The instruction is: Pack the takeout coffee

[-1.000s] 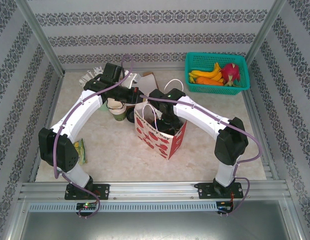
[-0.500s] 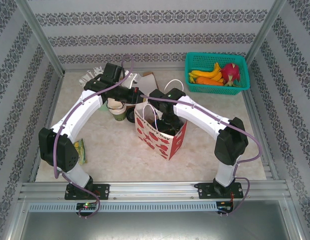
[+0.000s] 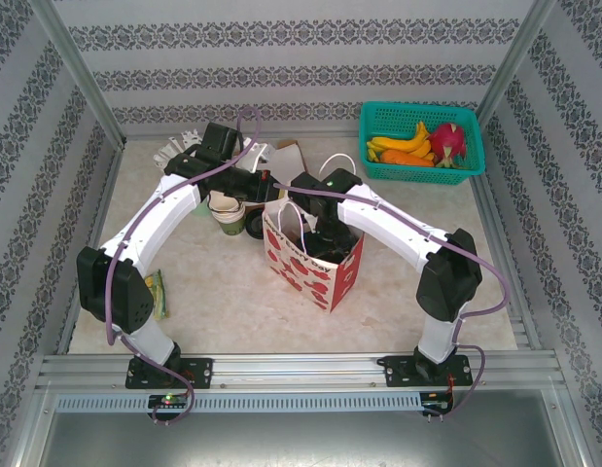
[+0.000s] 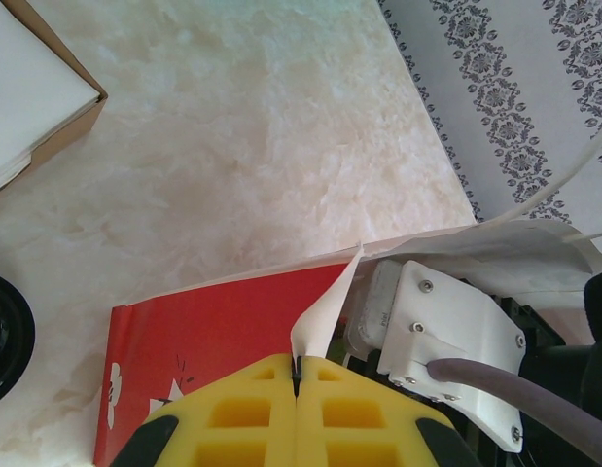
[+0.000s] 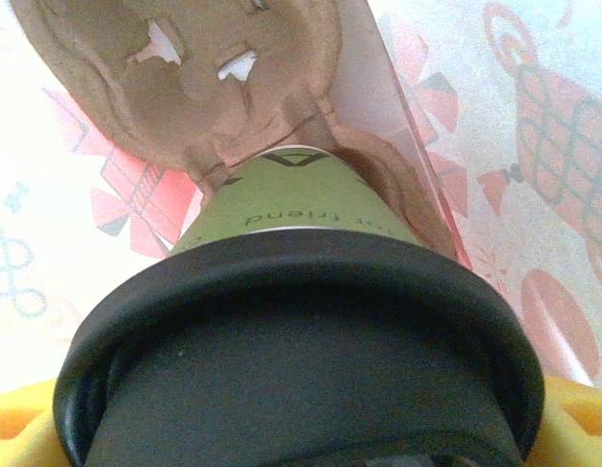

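The takeout coffee [image 5: 301, 209], a green paper cup with a black lid [image 5: 301, 360], stands inside the red-and-white paper bag [image 3: 315, 263], its base seated in a brown cardboard carrier [image 5: 184, 78]. My right gripper [image 5: 301, 443] reaches down into the bag [image 5: 534, 146], a yellow finger at each side of the lid, shut on the cup. At the bag's back left corner my left gripper [image 4: 297, 365] is shut on the white paper rim [image 4: 325, 311], holding the mouth of the bag [image 4: 213, 311] apart. From above, the right gripper [image 3: 320, 238] is sunk in the bag's mouth and the left gripper [image 3: 271, 190] is at its rim.
Stacked lidless cups [image 3: 226, 209] stand just left of the bag, under the left arm. A teal basket of fruit [image 3: 422, 141] sits at the back right. A brown box [image 4: 38, 97] lies behind the bag. A green packet [image 3: 157, 292] lies near the left arm's base.
Both arms have shifted only very slightly. The left gripper still pinches the bag rim and the right gripper still has the cup inside the bag.
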Robot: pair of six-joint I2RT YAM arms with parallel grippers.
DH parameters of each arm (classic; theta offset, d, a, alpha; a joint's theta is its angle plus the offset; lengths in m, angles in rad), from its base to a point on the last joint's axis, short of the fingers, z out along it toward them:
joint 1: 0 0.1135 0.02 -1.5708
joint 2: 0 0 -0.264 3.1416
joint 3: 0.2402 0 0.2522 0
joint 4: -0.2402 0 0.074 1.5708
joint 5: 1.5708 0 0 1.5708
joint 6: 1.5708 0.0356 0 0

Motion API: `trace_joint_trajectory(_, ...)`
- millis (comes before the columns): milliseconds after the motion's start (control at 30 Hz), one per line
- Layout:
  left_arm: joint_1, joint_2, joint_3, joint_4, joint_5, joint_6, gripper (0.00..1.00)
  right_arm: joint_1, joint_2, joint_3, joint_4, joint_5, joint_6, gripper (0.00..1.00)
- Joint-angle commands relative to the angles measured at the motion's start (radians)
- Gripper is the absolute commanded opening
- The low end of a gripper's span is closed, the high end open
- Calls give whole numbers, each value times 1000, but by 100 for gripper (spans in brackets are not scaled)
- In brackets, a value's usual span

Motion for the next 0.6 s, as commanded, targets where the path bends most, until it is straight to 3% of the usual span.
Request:
trace_joint_trajectory(0,4,13,20,-12,2,22,0,8,-35,38,-54,18,20,61)
trace_joint_trajectory(400,-19,-17,12,5,52,65,0,0,17,82,-31,26,36,61)
trace_joint_trajectory(567,-23,-22,10,-8,8,75,0,-1,-4,120,-80,29,36,61)
